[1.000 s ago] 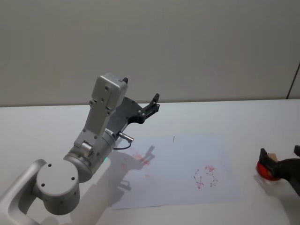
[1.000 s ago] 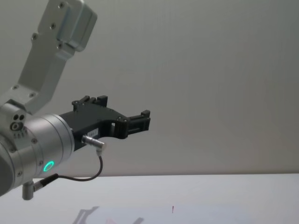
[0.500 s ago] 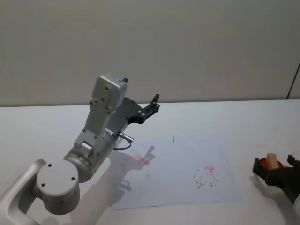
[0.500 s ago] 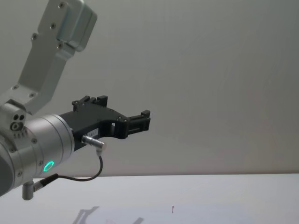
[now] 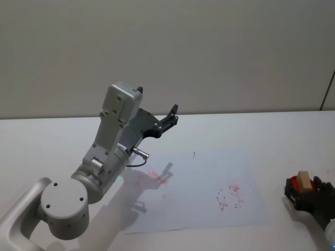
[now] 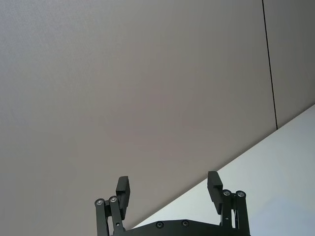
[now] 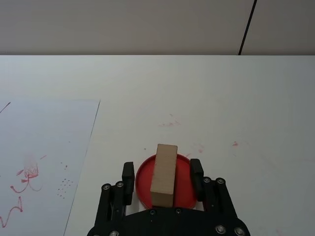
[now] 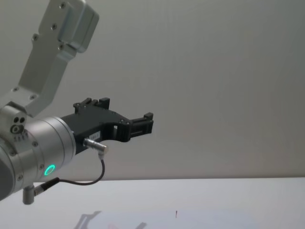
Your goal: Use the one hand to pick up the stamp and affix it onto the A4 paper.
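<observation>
stamp (image 7: pixel 164 174) on red pad (image 7: pixel 142 179); right gripper (image 7: pixel 162 170) astride, unclenched; left gripper (image 6: pixel 168 181) raised, spread.

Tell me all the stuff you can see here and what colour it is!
stamp: one, light tan wood, standing on the red pad
red pad: one, red and round, on the table just right of the paper
A4 paper: one, white with red scribbles, flat on the middle of the table
table: one, white
right hand: one, black, open, a finger on each side of the stamp, not touching it
left hand: one, black, open, raised above the table's left side
</observation>
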Robot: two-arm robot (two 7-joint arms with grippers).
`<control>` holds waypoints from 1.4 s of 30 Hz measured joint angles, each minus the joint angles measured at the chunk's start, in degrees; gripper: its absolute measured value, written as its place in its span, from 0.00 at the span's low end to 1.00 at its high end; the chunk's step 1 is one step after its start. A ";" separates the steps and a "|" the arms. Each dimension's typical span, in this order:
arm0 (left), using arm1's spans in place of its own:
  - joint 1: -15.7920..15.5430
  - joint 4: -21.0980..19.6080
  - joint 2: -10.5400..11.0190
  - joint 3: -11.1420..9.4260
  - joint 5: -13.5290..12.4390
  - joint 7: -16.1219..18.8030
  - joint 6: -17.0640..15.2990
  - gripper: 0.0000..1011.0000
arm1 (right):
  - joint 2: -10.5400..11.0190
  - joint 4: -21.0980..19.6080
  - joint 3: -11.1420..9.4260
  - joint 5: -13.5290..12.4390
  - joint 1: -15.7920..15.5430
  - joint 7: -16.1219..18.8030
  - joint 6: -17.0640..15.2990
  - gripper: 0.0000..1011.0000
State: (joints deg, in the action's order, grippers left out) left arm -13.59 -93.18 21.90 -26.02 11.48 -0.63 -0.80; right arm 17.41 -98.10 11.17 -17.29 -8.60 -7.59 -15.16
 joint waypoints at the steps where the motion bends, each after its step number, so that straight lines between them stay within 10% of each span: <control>1: 0.00 0.00 0.00 0.00 0.00 0.00 0.00 0.99 | -0.04 0.05 0.01 0.04 0.00 0.01 -0.01 0.70; 16: 0.00 0.00 0.00 0.00 0.00 0.00 0.00 0.99 | -0.22 0.29 0.08 0.23 0.00 0.06 -0.10 0.22; 42: 0.00 0.00 0.00 0.00 0.00 0.00 0.00 0.99 | -0.88 0.45 1.33 7.85 4.72 11.12 2.54 0.22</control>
State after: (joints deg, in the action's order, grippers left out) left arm -13.59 -93.17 21.89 -26.02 11.48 -0.63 -0.79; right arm 16.52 -97.65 12.50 -9.44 -3.88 3.53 -12.62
